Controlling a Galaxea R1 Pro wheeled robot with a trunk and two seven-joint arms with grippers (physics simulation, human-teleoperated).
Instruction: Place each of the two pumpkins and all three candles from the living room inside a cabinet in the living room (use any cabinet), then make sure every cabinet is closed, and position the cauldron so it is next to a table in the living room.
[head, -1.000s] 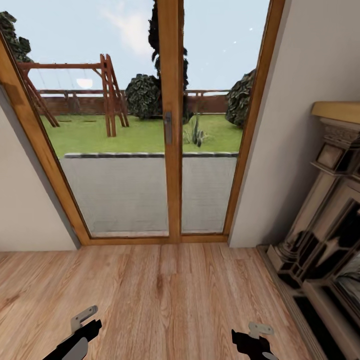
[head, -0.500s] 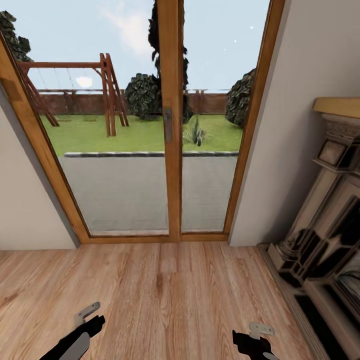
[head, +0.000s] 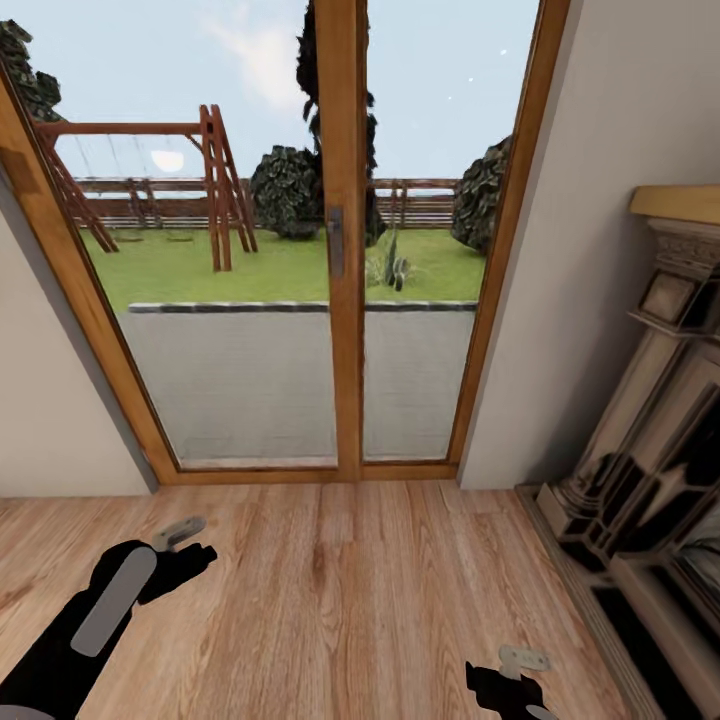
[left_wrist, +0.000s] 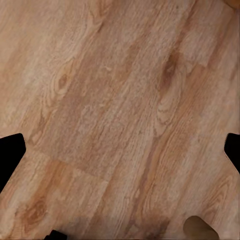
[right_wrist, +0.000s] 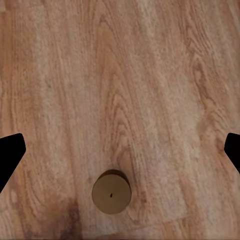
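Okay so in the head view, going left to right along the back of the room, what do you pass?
Left wall → glass double door → right wall → fireplace.

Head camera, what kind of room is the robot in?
Probably a living room at the garden side of a house: a wooden floor, glass patio doors looking onto a lawn with a swing set, and an ornate fireplace.

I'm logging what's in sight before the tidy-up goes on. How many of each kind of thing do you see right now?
Candle: 1
Claws: 2, the left claw and the right claw
Glass doors: 2
Fireplace: 1
Total: 6
The tan shape is cut off at a frame edge, so it is left uncounted.
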